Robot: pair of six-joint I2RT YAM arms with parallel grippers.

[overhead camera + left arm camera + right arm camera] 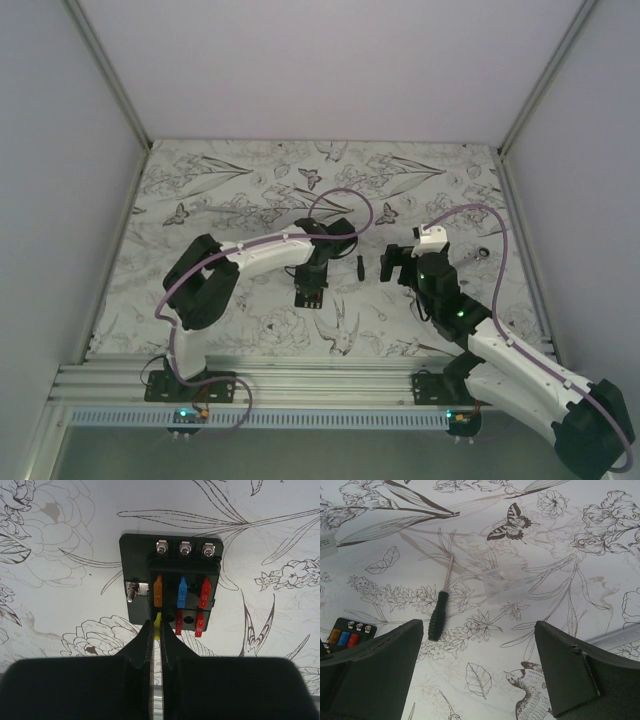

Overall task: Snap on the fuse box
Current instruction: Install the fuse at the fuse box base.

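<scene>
The fuse box (170, 580) is a flat black block on the flowered table, holding orange, blue and red fuses. It also shows in the top view (310, 292) and at the left edge of the right wrist view (347, 636). My left gripper (156, 628) is shut on a small yellow fuse (158, 622) at the box's near left slot. My right gripper (480, 650) is open and empty above bare table, to the right of the box. A clear plastic cover (506, 582) lies beyond it.
A thin black-handled screwdriver (439, 615) lies between the box and the right gripper, also seen in the top view (359, 266). White walls enclose the table on three sides. A metal rail runs along the near edge (300, 385).
</scene>
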